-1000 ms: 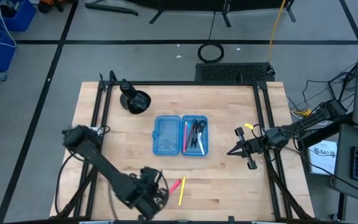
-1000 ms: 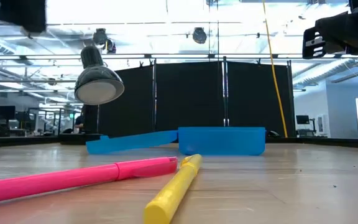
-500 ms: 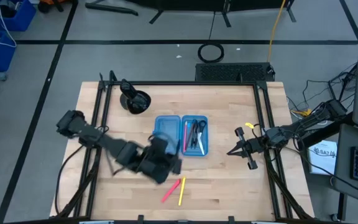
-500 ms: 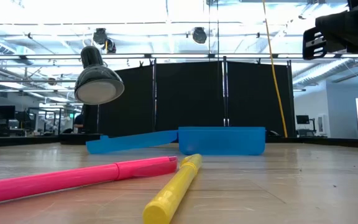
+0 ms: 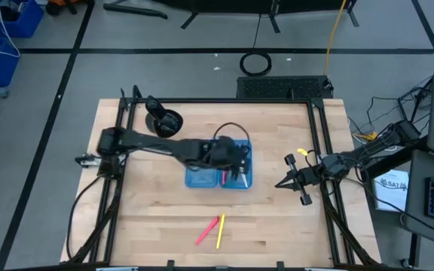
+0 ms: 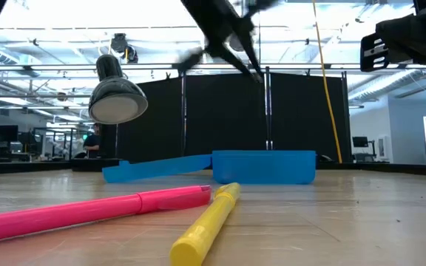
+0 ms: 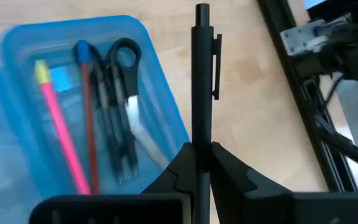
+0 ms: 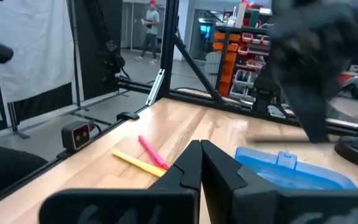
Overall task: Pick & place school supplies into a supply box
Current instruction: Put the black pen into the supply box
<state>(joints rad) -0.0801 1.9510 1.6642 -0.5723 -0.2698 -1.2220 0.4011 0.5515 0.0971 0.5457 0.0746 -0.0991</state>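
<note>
Left gripper [image 7: 202,152], clamped on a black pen [image 7: 202,74], hovered over the blue pencil case [image 5: 218,163] mid-tabletop, so the placing step seemingly needed only lowering and letting go into the filled half.

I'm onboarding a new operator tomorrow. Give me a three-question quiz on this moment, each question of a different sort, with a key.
1. True or false: the left pincer holds a black pen above the blue case.
2. Which two markers lie on the table outside the case?
A. pink and yellow
B. black and brown
C. green and blue
3. Fill in: the right pincer is ____ and holds nothing.

Key:
1. True.
2. A: pink marker, yellow marker, side by side near the table's front.
3. Shut; it waits at the table's right edge.
</note>
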